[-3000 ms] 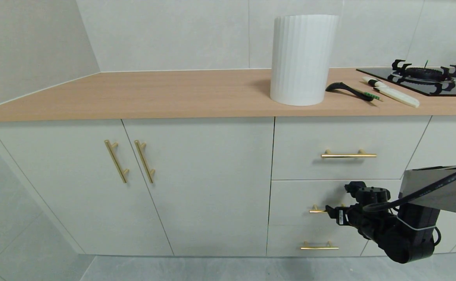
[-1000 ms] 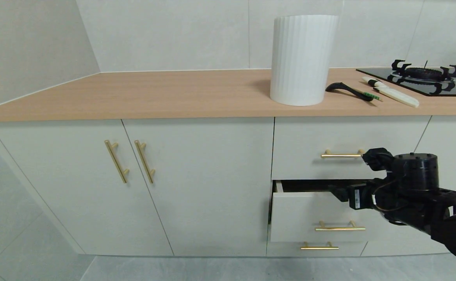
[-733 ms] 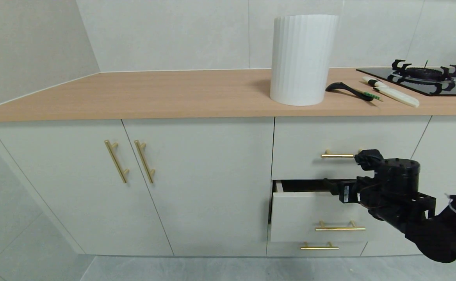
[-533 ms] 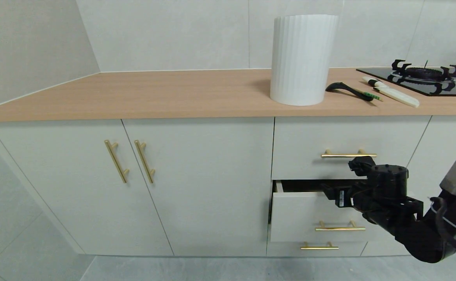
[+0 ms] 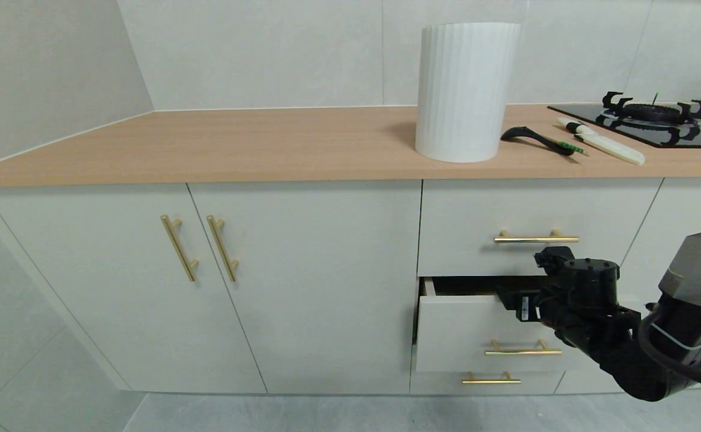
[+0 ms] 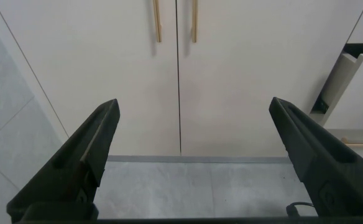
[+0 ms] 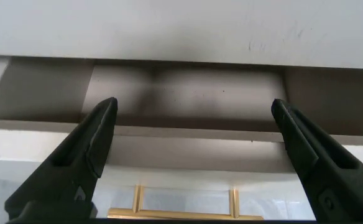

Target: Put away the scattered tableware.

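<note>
Right wrist view, right gripper [image 7: 194, 104] released (spread wide), seemingly over edge of drawer [image 7: 188, 155].

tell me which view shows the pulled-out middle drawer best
The head view: it takes in most of the middle drawer, with its front panel, gold handle and the dark gap above. The right wrist view looks closely into that gap and at the handle; the left wrist view catches one protruding corner.

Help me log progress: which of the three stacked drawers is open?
The middle drawer. Its front stands out from the cabinet with a dark gap above it, while the top drawer and the bottom drawer sit flush.
</note>
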